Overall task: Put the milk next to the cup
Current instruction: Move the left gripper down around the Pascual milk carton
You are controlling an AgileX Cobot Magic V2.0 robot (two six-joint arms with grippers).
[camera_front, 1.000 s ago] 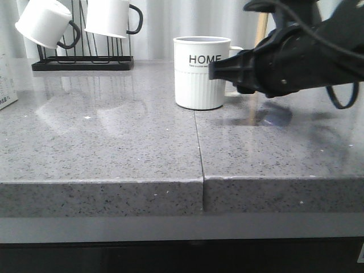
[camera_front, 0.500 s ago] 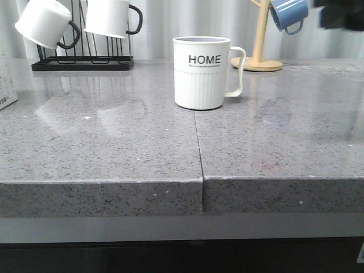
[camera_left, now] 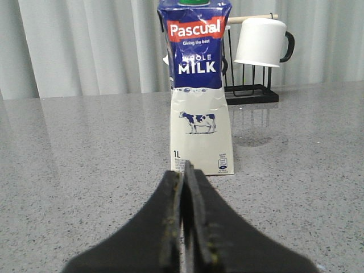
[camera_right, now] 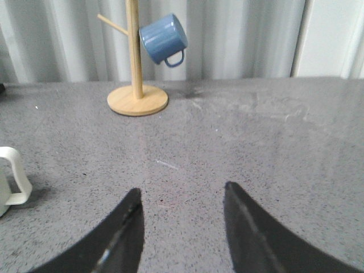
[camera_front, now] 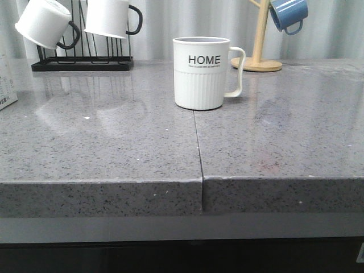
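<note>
The milk (camera_left: 197,85), a tall carton with a dark blue "WHOLE MILK" top and a cow picture, stands upright on the grey counter straight ahead of my left gripper (camera_left: 186,166). That gripper is shut and empty, a short way from the carton's base. In the front view only a sliver of the carton (camera_front: 5,85) shows at the far left edge. The white ribbed "HOME" cup (camera_front: 202,72) stands mid-counter, its handle to the right. Its handle (camera_right: 14,182) shows in the right wrist view. My right gripper (camera_right: 182,193) is open and empty over bare counter. Neither arm shows in the front view.
A black wire rack (camera_front: 82,60) with plain white mugs (camera_front: 45,23) stands at the back left; one mug (camera_left: 260,41) hangs behind the milk. A wooden mug tree (camera_front: 259,48) holding a blue mug (camera_front: 288,14) stands at the back right. A seam (camera_front: 197,142) splits the counter.
My right arm, which crossed in front of the cup a second ago, has drawn back to the right and left the front view. The cup has not moved.
</note>
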